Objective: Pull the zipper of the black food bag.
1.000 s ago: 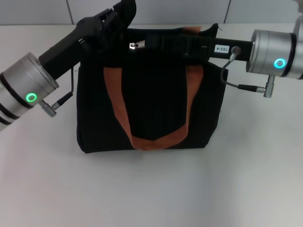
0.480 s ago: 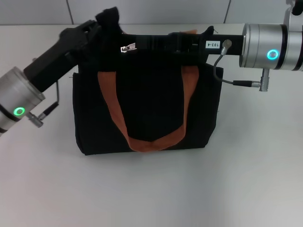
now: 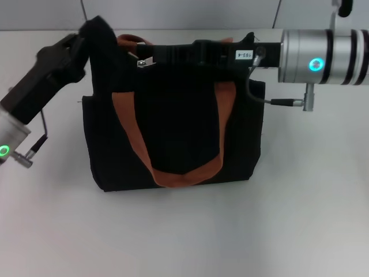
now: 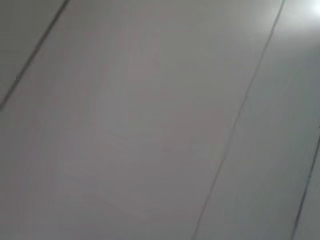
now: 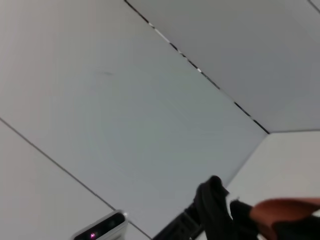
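The black food bag [image 3: 179, 133] stood upright on the table [image 3: 184, 231]. The left gripper [image 3: 92, 37] pinched the bag's left top corner, apparently bracing it. The right gripper [image 3: 151, 57] lay along the top edge, seemingly closed on the zipper [image 3: 142, 63] near that corner.

Left arm angles in from the near left, its left gripper [image 3: 86, 43] up at the far left corner, fingers closed on black fabric. Right arm stretches in level from the right, and its right gripper [image 3: 151, 57] has its fingers hidden against dark cloth.
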Robot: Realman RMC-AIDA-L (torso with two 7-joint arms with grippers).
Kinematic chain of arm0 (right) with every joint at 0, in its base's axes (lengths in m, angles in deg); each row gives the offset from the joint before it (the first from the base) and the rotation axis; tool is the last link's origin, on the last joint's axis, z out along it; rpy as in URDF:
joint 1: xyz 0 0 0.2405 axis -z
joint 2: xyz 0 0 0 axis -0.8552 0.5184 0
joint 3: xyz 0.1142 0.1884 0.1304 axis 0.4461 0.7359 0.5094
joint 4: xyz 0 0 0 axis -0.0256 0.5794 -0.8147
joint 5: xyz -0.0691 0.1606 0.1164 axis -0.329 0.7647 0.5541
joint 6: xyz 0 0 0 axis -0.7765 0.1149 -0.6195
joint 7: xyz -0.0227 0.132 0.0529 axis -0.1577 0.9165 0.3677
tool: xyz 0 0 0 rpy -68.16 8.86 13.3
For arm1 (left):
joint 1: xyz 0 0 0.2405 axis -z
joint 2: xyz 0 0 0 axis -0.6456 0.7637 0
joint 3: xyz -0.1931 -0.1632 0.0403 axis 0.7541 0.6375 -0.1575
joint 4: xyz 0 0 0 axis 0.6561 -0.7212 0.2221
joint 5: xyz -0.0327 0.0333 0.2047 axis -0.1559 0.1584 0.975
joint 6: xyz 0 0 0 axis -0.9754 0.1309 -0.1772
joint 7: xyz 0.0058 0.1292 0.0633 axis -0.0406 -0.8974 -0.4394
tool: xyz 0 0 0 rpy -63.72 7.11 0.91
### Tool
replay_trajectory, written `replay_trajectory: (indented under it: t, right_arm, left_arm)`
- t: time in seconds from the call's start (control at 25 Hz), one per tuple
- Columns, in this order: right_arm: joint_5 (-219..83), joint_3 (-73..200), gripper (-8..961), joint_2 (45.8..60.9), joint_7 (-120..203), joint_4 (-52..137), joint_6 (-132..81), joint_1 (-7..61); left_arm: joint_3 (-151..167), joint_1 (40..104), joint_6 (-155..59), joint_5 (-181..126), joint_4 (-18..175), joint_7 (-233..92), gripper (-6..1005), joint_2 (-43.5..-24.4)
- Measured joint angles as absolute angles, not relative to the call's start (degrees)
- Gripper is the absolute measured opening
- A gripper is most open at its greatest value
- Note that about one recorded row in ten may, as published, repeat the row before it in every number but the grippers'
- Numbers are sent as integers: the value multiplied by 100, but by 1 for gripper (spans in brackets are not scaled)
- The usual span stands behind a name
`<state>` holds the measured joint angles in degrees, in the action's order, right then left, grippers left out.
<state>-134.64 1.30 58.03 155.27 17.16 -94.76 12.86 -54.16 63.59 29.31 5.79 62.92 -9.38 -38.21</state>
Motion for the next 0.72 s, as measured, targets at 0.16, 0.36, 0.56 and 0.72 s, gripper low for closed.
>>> replay_trajectory:
  t: [0.16,0.36,0.56,0.72]
  right_arm:
    - [-13500,129,-4,5851,15581,1729,-9412,1281]
    - [-13504,125,-4,5875,15643,1747,-9388,1298]
    - [-13506,127,-4,5882,15622,1883,-9296,1338]
    - [-13552,127,-4,5883,15611,1935,-9257,1340]
  left_arm:
    - [-5415,6282,2978,237,6594,-1271,97,-3824]
    - [-5413,6178,2992,129,6723,-1485,98,-3824]
    - [-5411,6160,2995,96,6727,-1494,99,-3824]
    - [-5409,6165,3000,88,6728,-1495,99,-3824]
